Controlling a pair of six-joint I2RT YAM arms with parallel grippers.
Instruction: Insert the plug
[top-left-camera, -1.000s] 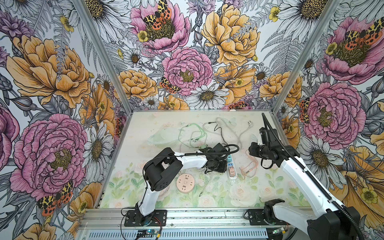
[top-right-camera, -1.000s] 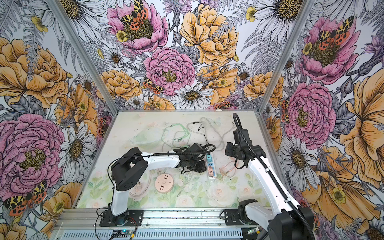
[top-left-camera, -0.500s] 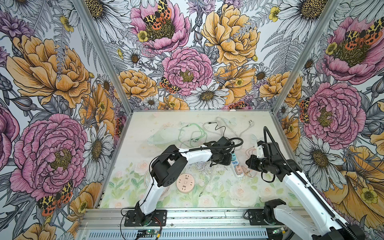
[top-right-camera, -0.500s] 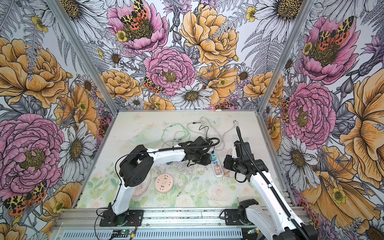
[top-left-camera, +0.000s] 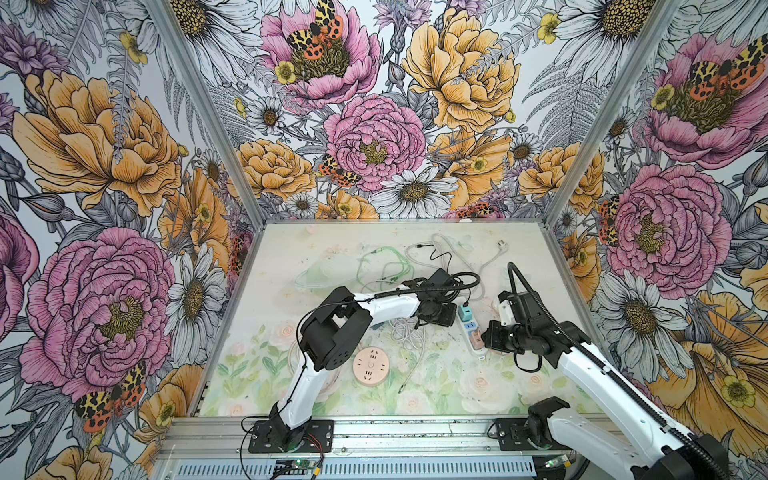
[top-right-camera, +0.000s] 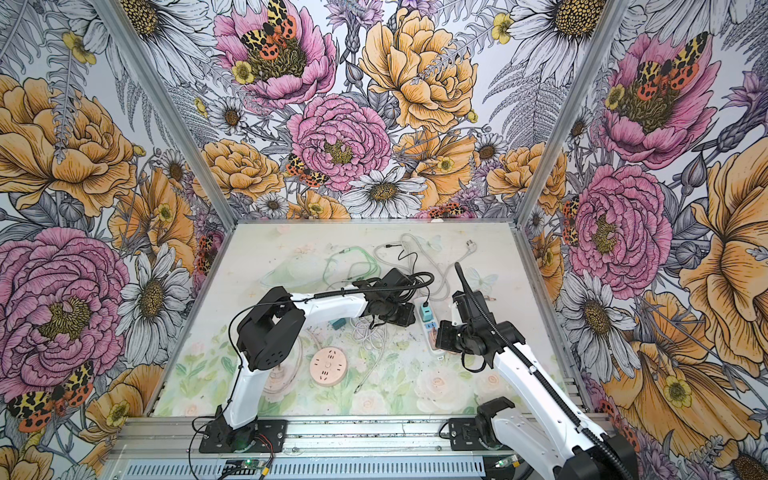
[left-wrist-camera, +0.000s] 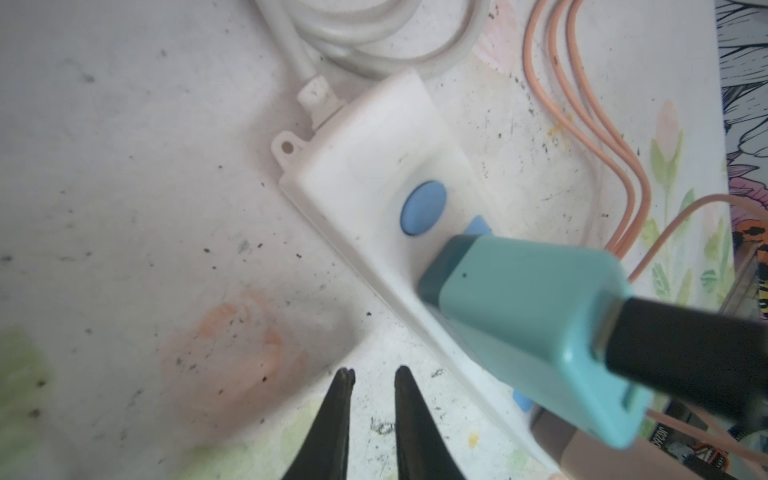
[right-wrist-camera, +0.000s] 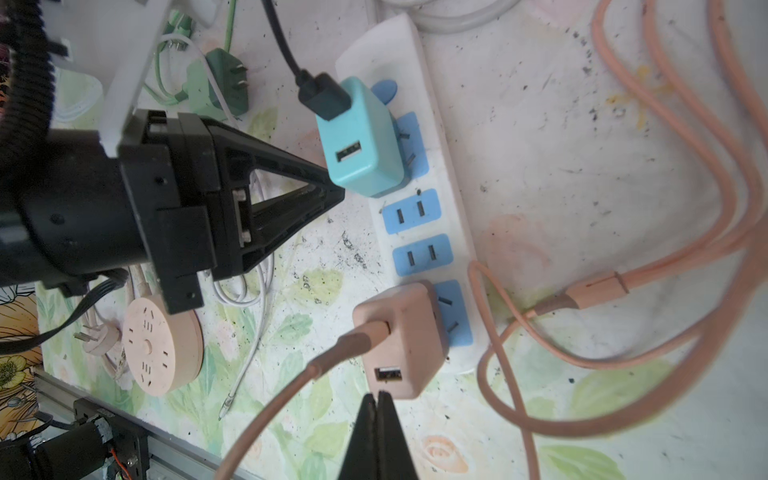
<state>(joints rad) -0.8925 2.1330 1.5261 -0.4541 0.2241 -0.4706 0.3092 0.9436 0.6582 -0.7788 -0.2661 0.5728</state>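
1. Pink plug (right-wrist-camera: 399, 332) stands in the end socket of the white power strip (right-wrist-camera: 449, 174) on the tabletop (right-wrist-camera: 582, 124).
2. Right pincer (right-wrist-camera: 377, 399), closed and empty, sits just beside it.
3. Teal plug (right-wrist-camera: 357, 141) fills the opposite end socket; left pincer (right-wrist-camera: 338, 193), all but shut and empty, points at its side.

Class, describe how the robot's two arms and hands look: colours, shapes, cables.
The left arm and right arm: white shells, black joints, black base plates on a silver rail. The left hand and right hand: black, each with two tapering pointed fingers. A black ribbed hose runs along each arm.
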